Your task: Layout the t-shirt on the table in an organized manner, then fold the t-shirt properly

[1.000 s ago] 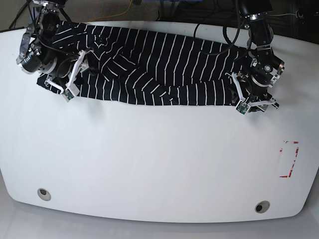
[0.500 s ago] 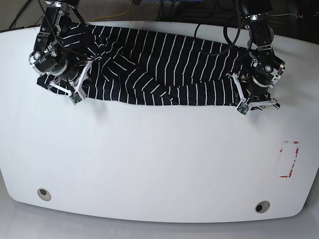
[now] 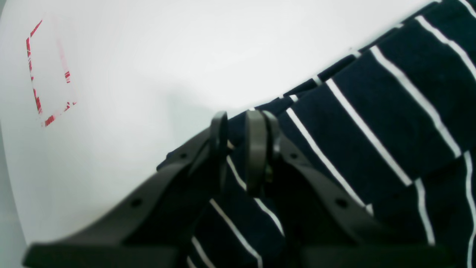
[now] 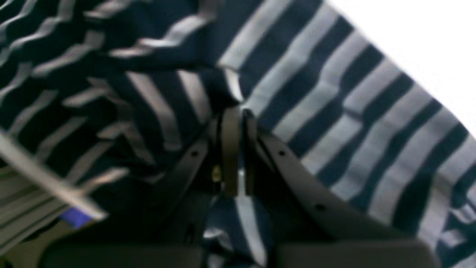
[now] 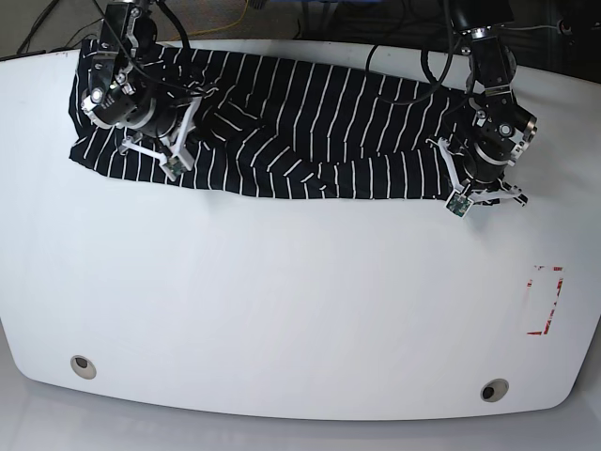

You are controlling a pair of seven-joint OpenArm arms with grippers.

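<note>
The black t-shirt (image 5: 310,132) with thin white stripes lies stretched along the back of the white table (image 5: 282,310), rumpled in its middle. In the base view my right gripper (image 5: 141,122) sits over the shirt's left part. The right wrist view shows that gripper (image 4: 238,115) shut on a fold of striped fabric (image 4: 334,111). My left gripper (image 5: 484,169) is at the shirt's right end. In the left wrist view it (image 3: 238,123) pinches the t-shirt (image 3: 372,123) at its edge, the jaws nearly together with cloth between them.
A red-marked rectangle (image 5: 545,301) is on the table's right side, also seen in the left wrist view (image 3: 48,74). Two round grommets (image 5: 83,365) (image 5: 493,389) sit near the front edge. Cables hang behind the table's back edge (image 5: 394,47).
Both grippers have closed on the fabric. The right arm moved back and toward the table's middle, and the shirt's left end now lies spread out wider. The left arm has barely moved.
</note>
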